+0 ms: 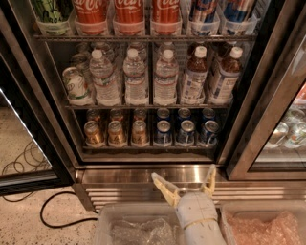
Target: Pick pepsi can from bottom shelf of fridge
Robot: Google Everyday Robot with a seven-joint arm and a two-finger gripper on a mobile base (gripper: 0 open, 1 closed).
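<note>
The fridge (43, 119) stands open ahead, black-framed, with a stainless slatted base. On the bottom shelf (148, 148) stand several dark-blue pepsi cans (185, 132) on the right and gold-brown cans (116, 132) on the left. My gripper (185, 184) is low in the middle of the view, in front of the steel base and below the shelf, roughly under the pepsi cans. Its two cream fingers (163, 187) are spread open and hold nothing.
The middle rack holds water bottles (135, 76) and brown drink bottles (195, 76); the top rack holds red Coca-Cola cans (128, 12). A second glass door (282, 124) stands at right. A black cable (52, 210) lies on the floor at left. Clear plastic bins (138, 229) sit beside my arm.
</note>
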